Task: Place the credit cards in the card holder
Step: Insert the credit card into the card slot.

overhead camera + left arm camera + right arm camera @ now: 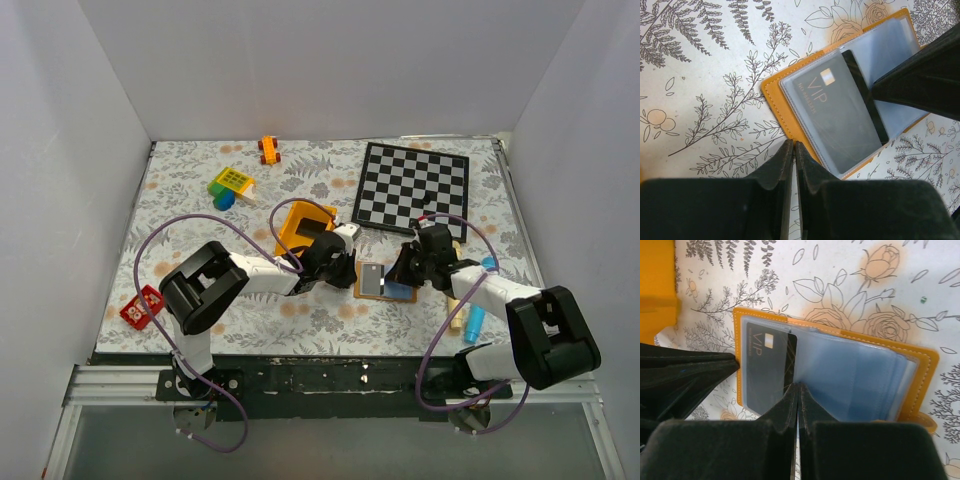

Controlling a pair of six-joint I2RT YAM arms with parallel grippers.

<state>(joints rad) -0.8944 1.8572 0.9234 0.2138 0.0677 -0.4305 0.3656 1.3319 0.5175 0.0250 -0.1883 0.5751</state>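
Open card holder [385, 283], credit card [840, 120] sleeved inside.
From above, left claw [793, 145] at its nine o'clock, right claw [798, 388] at two, both shut, the right pinching the clear sleeves.

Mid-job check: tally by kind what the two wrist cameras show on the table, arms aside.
Credit card: 1, in a clear sleeve
Card holder: 1, lying open
Yellow bin: 1, only partly in view
Total: 3

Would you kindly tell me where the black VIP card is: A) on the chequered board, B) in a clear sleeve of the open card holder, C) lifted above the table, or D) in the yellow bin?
B: the VIP card lies under clear plastic inside the open card holder.
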